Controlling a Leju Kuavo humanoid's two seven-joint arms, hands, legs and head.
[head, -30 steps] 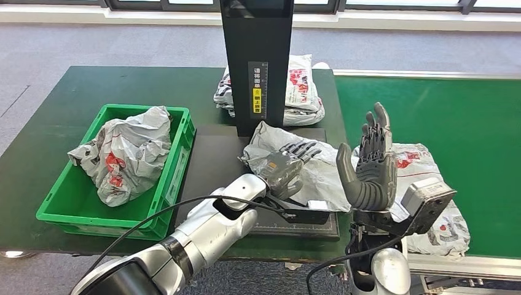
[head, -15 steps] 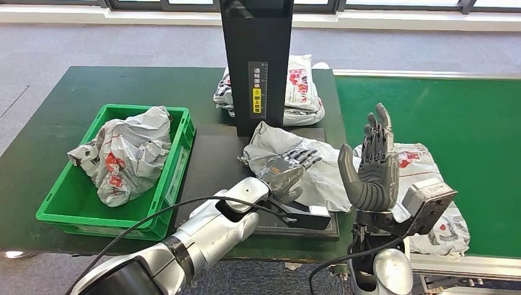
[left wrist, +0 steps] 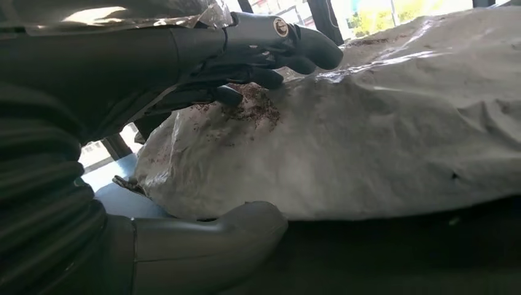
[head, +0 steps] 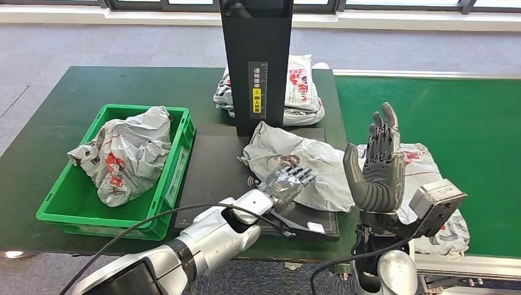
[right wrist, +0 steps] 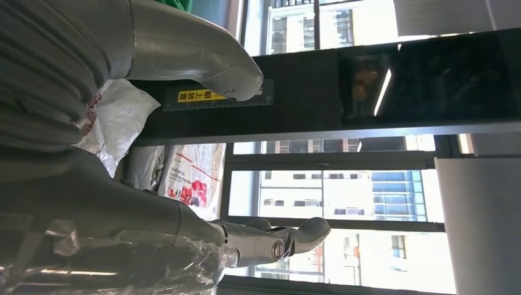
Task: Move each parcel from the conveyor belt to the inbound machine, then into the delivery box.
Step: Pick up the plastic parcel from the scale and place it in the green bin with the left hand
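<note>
Already a crumpled grey plastic mailer [head: 123, 153] fills the green slatted crate [head: 55, 206]. Another crinkled grey parcel [head: 307, 163] lies on the flat black scanner plate [head: 212, 166], the left hand [head: 287, 183] resting spread on its near edge. Beside it the right hand [head: 378, 166] stands open, empty; a third bag [head: 439, 224] waits on green belt [head: 442, 117].

left hand [left wrist: 184, 123] close against grey parcel [left wrist: 368, 135], dark fingers [left wrist: 270, 58] resting on its crinkled top, thick thumb [left wrist: 209, 239] at its lower edge, probably not gripping, dark surface [left wrist: 399, 252] under parcel
</note>
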